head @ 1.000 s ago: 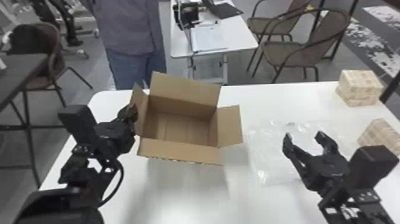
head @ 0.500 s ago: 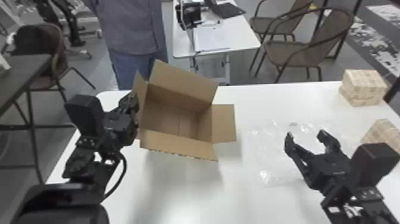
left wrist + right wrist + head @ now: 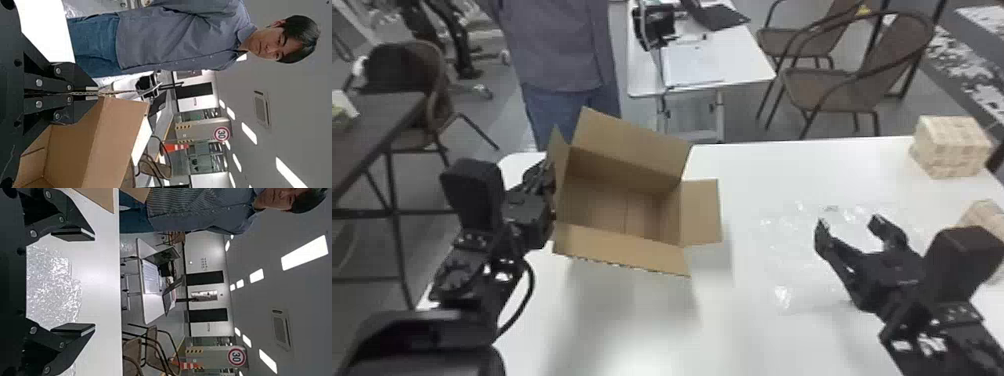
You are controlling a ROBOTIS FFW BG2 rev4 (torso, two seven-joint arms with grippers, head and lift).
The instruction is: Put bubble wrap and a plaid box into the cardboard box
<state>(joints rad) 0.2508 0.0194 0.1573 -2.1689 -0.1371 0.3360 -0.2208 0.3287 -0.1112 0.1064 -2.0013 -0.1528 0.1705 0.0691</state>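
My left gripper [image 3: 546, 187] is at the left side of the open cardboard box [image 3: 622, 210]; in the left wrist view the left gripper [image 3: 92, 93] is shut on the left flap of the cardboard box [image 3: 117, 137]. Clear bubble wrap [image 3: 782, 255] lies flat on the table to the box's right. Above it my right gripper [image 3: 847, 222] stands open and empty; the right wrist view has the right gripper [image 3: 94, 282] spread with the bubble wrap [image 3: 53, 286] beyond it. A plaid box [image 3: 952, 150] sits at the far right corner, another plaid box [image 3: 982, 217] nearer, partly behind the right arm.
The white table [image 3: 632, 320] has its far edge just behind the cardboard box, whose flaps stick outward. A person stands behind that edge. Farther back are a small white desk [image 3: 747, 65] and brown chairs [image 3: 852, 85].
The cardboard box has turned and tilted somewhat, its far flap rising, with my left gripper at its side. The right arm has barely moved.
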